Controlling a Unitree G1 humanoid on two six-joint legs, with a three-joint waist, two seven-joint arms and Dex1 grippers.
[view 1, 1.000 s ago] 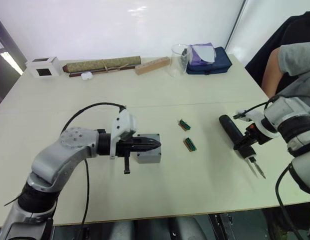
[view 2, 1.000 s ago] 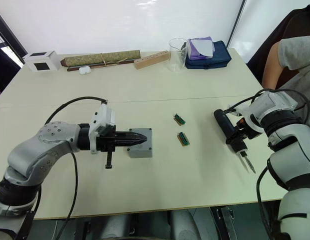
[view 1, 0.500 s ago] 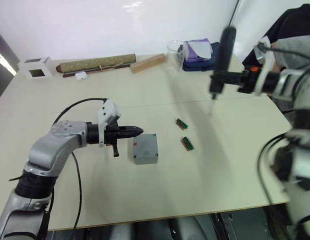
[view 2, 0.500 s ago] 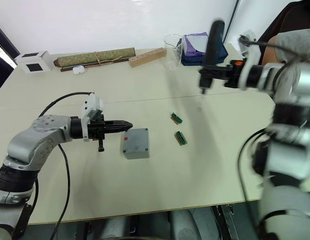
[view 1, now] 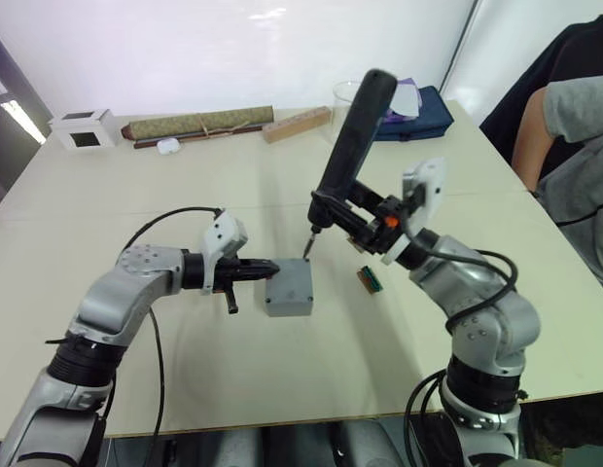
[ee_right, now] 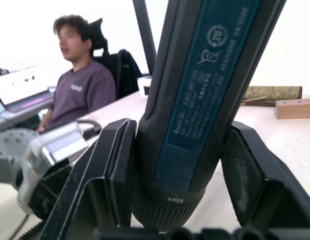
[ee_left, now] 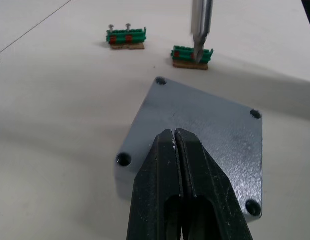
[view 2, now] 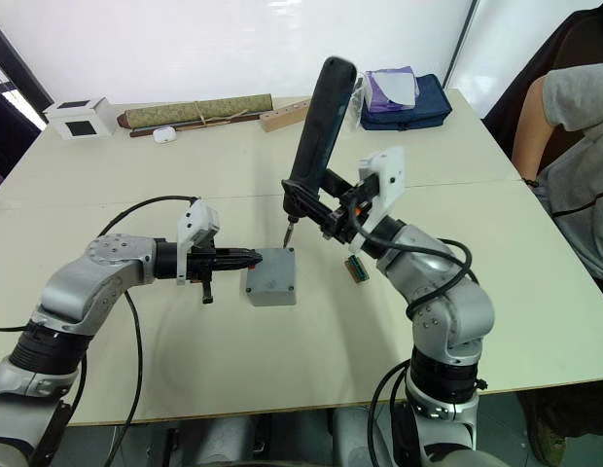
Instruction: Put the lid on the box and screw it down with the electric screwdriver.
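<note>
The grey box stands mid-table with the flat grey lid lying on it, its corner holes open. My left gripper is shut, its tips resting at the lid's left edge. My right gripper is shut on the electric screwdriver, a long dark cylinder held nearly upright. Both black fingers clamp its lower body. The thin metal bit hangs above the lid's right edge without touching it.
Two green terminal blocks lie right of the box. Along the back edge are a white cube, a rolled scroll, a wooden block, a beaker and a blue pouch. A person sits at the right.
My right arm lifted the screwdriver off the table's right side and swung it left over the box. My left gripper drew back off the lid, then returned to its left edge.
</note>
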